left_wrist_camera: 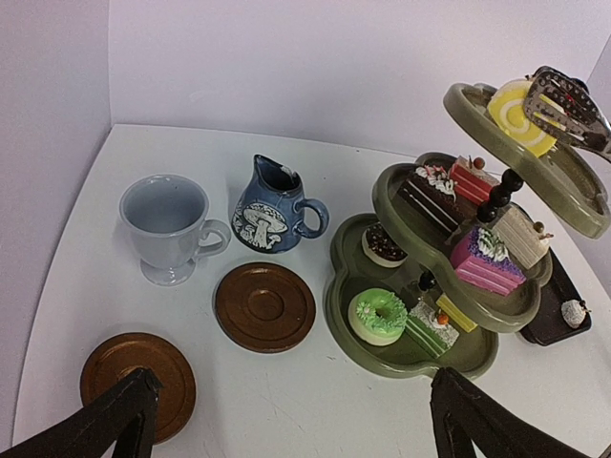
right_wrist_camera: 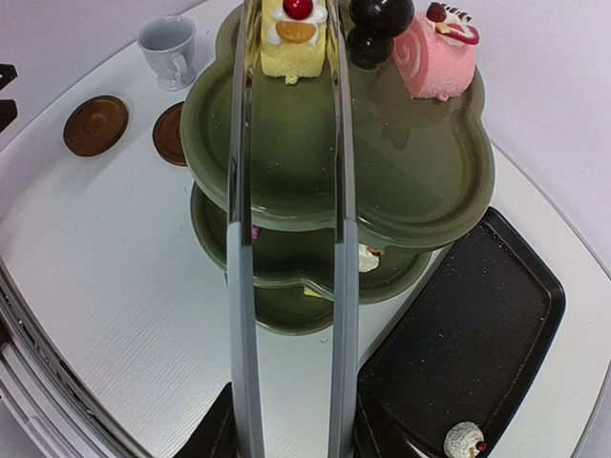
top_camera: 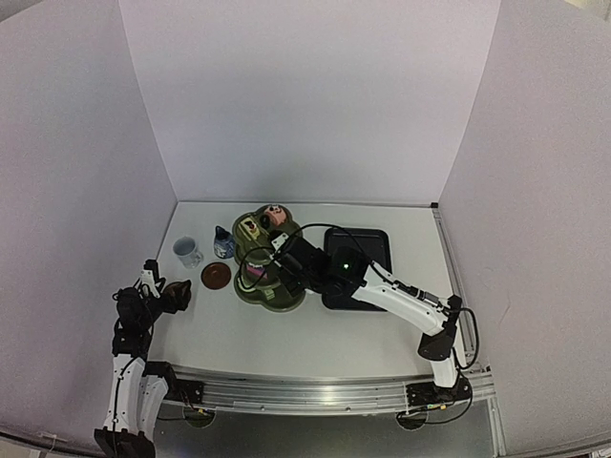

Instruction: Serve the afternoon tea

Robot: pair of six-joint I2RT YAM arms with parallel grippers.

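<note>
A white worktop (top_camera: 315,334) closed in by pale walls on three sides carries everything. The green three-tier stand (right_wrist_camera: 420,172) is in the middle, with a black tray (right_wrist_camera: 468,353) just to its right. The right claw (right_wrist_camera: 291,429) is partly closed on a pair of metal tongs (right_wrist_camera: 241,286), whose long arms reach out over the top tier and end on either side of a yellow cake (right_wrist_camera: 291,43) topped with a cherry; I cannot tell if they touch it. A pink roll (right_wrist_camera: 434,57) sits beside it on the same tier. More small cakes fill the lower tiers, among them a green doughnut (left_wrist_camera: 378,315) at the bottom, and one white cake (right_wrist_camera: 465,439) lies on the tray. Left of the stand are the blue pot (left_wrist_camera: 272,205) and the mug (left_wrist_camera: 167,227), with one brown coaster (left_wrist_camera: 264,306) nearer and a second coaster (left_wrist_camera: 134,377) nearer again. The left claw (left_wrist_camera: 296,415) hangs wide open and empty at the near left, one finger above that second coaster.
</note>
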